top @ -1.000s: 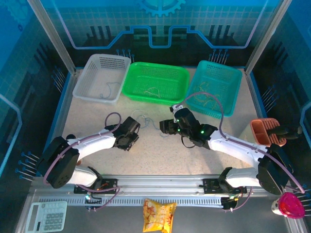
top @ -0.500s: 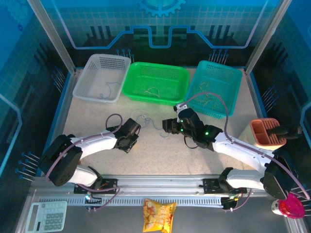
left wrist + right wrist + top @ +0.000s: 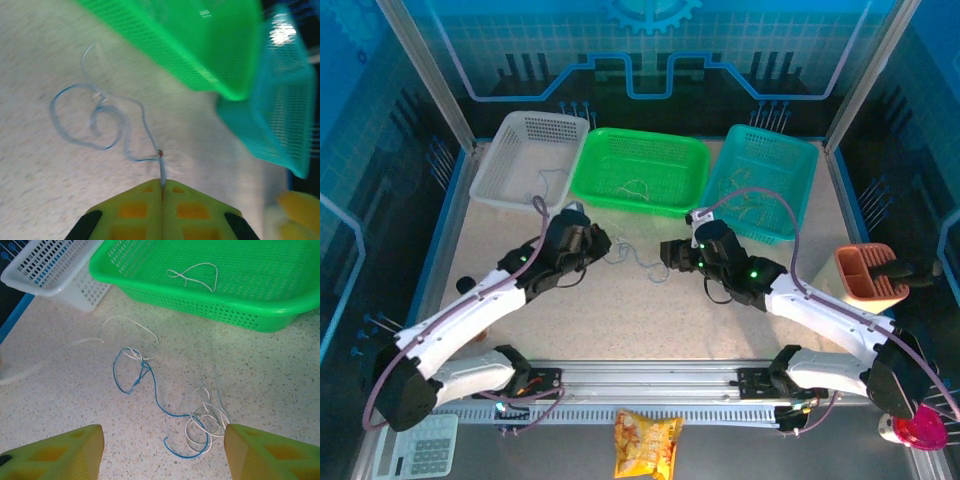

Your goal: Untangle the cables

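Pinching white cable tight in left gripper near green basket; holding right gripper wide over white clump; next, probably pulling strand free slowly.

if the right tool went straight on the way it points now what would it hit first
Probably the small white and blue cable tangle just ahead of the open right tool; the green basket lies beyond.

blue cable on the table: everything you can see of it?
The blue cable is a thin, flexible wire lying on the speckled table near the green basket. One end loops and crosses a white strand; the other hooks into a white clump. The shut left gripper pinches a white cable, not this one.
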`<state>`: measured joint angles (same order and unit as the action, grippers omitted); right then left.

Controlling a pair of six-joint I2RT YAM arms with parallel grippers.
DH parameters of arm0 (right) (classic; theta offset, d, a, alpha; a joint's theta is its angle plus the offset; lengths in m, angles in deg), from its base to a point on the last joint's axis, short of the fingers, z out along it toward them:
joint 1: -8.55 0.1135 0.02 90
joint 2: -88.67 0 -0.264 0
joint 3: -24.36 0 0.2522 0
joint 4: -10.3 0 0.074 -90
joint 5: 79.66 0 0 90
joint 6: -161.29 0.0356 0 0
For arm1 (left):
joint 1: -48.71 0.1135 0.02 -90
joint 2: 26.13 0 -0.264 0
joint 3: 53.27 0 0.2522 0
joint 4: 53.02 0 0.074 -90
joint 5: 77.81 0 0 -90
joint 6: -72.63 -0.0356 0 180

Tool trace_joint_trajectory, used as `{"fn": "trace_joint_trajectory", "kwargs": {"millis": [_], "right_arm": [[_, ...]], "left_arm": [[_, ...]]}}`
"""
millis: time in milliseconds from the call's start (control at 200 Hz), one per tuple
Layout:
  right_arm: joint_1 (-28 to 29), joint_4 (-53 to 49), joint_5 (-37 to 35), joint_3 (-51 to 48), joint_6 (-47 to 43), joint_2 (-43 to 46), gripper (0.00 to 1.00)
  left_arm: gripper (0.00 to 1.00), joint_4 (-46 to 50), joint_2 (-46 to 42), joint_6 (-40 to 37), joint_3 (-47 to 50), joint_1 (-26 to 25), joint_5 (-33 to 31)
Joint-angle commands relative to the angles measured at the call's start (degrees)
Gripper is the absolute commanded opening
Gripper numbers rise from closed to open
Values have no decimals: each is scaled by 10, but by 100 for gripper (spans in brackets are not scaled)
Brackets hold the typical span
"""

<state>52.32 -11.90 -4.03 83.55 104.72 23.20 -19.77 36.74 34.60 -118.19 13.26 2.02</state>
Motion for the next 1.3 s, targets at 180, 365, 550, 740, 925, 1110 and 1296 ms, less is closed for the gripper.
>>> {"fn": "trace_joint_trajectory", "kwargs": {"millis": [180, 365, 550, 740, 925, 1110, 1296], "right_arm": [[-19, 3, 32, 47, -21, 17, 65], [-38, 13, 70, 75, -48, 44, 66], [-58, 55, 155, 80, -91, 66, 75], [-58, 73, 206, 112, -107, 51, 79], [-59, 109, 206, 130, -107, 8, 79], [-52, 165, 216, 136, -99, -41, 78], [-49, 234, 193, 122, -86, -93, 77]], "left_arm": [[0, -31, -14, -182, -137, -4, 138], [0, -45, 1, -199, -201, -5, 198], [0, -70, 5, -197, -234, -4, 230], [0, -101, 5, -175, -256, -5, 244], [0, -137, 12, -153, -275, -4, 254], [0, -152, 27, -129, -298, -5, 272], [0, -171, 33, -105, -304, -4, 276]]}}
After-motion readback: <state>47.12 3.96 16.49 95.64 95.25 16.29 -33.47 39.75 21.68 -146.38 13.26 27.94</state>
